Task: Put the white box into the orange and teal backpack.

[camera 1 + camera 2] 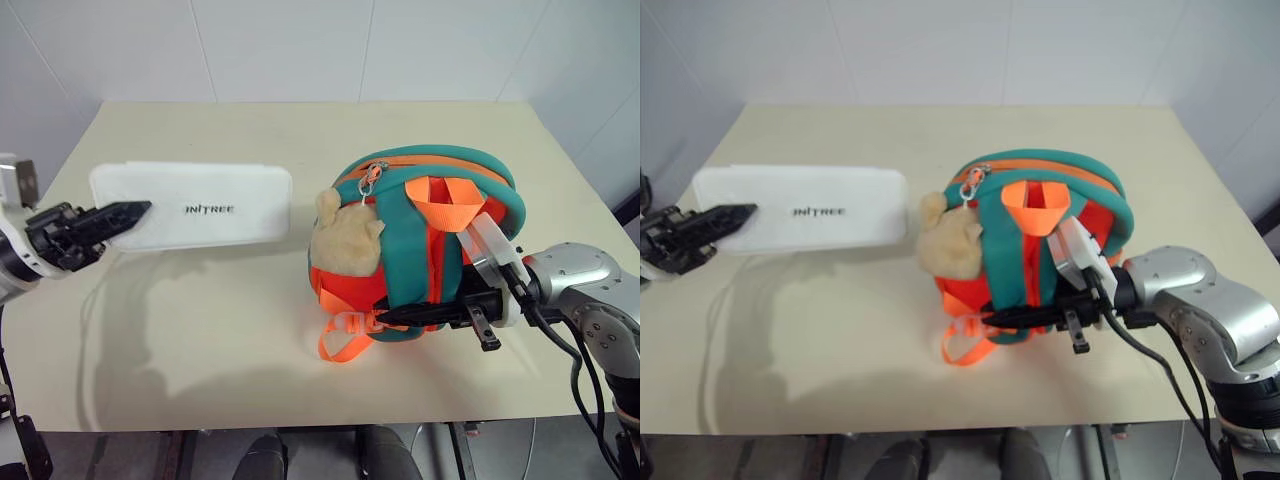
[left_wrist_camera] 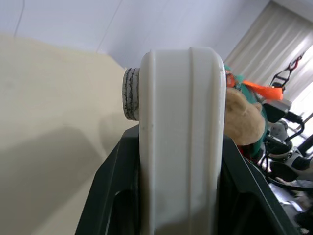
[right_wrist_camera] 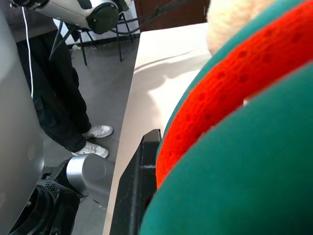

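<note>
Right gripper [image 1: 415, 313], nearest: jaws nearly closed, pinching the lower teal strap of the orange and teal backpack [image 1: 420, 245], which stands on the surface [image 1: 240, 340] with its zipper [image 1: 372, 178] apparently shut. Soft padded fabric, rounded dome; tan plush toy [image 1: 343, 245] hangs at its front. Left gripper [image 1: 125, 213]: jaws narrow, clamped on one end of the white box [image 1: 200, 205], held clear above the surface, its free end close to the bag. Box rigid, flat, smooth, rounded corners. Step: transport. Next likely needs an opening.
</note>
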Robot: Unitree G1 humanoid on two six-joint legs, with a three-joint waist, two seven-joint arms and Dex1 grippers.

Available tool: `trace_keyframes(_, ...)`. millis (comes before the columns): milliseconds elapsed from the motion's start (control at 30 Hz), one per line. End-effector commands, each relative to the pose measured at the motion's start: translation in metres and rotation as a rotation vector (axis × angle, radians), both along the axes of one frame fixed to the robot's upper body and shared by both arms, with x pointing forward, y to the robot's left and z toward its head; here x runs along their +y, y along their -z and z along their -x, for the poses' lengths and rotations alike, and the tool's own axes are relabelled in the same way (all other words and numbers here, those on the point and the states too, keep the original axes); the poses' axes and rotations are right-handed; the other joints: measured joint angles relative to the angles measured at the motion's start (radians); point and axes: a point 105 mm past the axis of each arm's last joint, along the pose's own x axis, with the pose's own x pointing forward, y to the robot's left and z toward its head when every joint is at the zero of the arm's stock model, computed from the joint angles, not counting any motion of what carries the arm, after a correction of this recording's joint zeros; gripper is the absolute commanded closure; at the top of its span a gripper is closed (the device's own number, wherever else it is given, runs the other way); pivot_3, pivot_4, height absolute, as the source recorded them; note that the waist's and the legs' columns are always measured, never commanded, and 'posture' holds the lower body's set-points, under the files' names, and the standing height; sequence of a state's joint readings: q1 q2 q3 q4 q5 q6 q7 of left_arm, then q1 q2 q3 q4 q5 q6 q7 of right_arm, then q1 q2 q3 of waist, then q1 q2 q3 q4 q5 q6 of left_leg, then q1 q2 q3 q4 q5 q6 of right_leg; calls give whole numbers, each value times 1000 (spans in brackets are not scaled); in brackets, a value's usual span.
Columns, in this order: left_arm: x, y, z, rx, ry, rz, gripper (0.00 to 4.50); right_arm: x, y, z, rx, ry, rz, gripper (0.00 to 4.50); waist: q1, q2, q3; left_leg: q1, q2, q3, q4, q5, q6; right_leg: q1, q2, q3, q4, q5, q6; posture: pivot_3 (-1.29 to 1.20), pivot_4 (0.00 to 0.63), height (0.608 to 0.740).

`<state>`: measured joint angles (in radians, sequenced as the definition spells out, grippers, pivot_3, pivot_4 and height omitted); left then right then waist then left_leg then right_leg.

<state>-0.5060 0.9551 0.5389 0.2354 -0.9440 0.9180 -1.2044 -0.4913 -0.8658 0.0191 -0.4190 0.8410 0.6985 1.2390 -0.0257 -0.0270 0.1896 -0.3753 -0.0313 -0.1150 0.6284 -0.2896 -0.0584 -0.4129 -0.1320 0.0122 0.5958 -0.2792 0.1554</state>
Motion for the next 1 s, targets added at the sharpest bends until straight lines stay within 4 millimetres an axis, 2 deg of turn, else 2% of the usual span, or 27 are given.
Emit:
trace_keyframes(33,-2,-21,10,-118,20,-20,3164,2,-1,1,-4,-28,-25,3868,-1,0,0,0,0,0,0,0,0,0,0,0,0,0,0,0,150,740)
trace_keyframes(500,-29,-19,5,-117,177,-58,3164,7,-2,-9,10,4,-133,3868,-2,0,0,0,0,0,1,0,0,0,0,0,6,0,0,0,150,740)
trace_keyframes(600,-35,-13,-1,-109,205,-96,3164,6,2,-8,22,13,-135,3868,0,0,0,0,0,0,1,0,0,0,1,0,6,0,0,0,150,740)
trace_keyframes(767,-33,-16,-9,-125,209,-114,3164,6,2,-9,20,31,-140,3868,-1,0,0,0,0,0,1,0,0,0,1,0,6,0,0,0,150,740)
trace_keyframes(1000,-29,-33,-16,-179,226,-173,3164,3,3,-11,3,60,-136,3868,0,0,0,0,0,0,2,0,0,0,1,0,7,0,0,0,150,740)
